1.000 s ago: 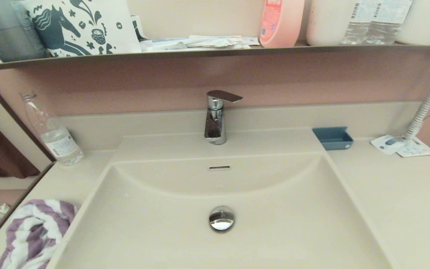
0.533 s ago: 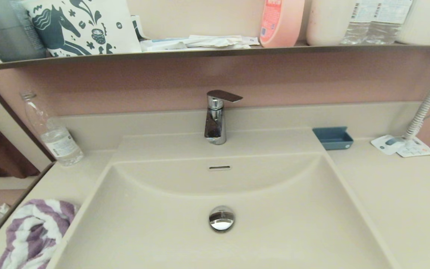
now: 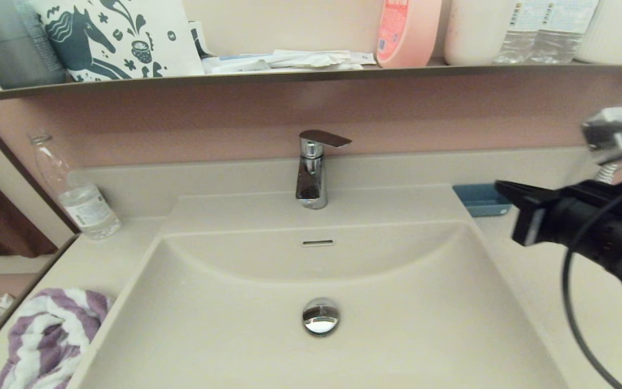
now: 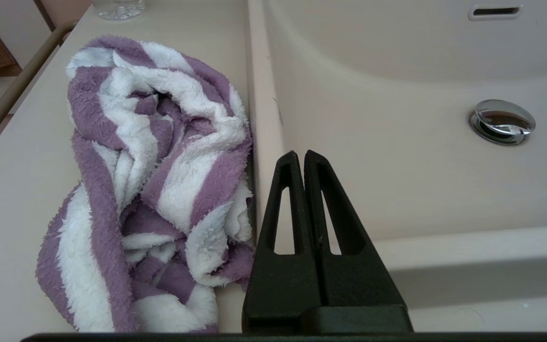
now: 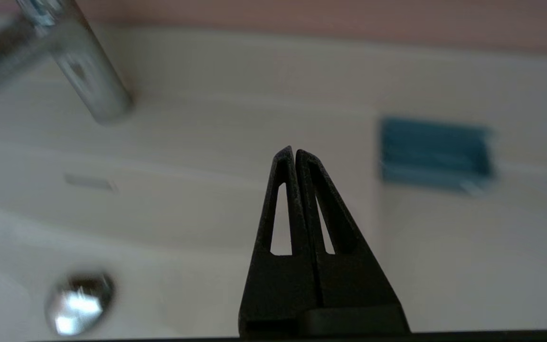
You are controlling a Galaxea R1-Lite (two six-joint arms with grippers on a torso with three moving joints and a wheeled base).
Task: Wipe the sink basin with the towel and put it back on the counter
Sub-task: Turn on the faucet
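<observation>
**Vanity top, laden at both ends**

I see the cream counter [image 3: 586, 302] carrying the striped towel [image 3: 46, 340] bunched at its left front, a clear bottle [image 3: 76, 192] behind, and a blue tray [image 3: 478, 199] right of the chrome tap [image 3: 312, 173].

Fluffy cloth beside smooth cream surfaces and polished chrome.
The towel [image 4: 150, 180] is shaggy terry cloth; the sink basin [image 3: 408, 324] and counter [image 3: 586, 281] look smooth with a soft sheen; drain plug [image 3: 320, 316] and faucet [image 3: 312, 173] are mirror-bright metal; the water bottle [image 3: 76, 194] is clear plastic.
</observation>
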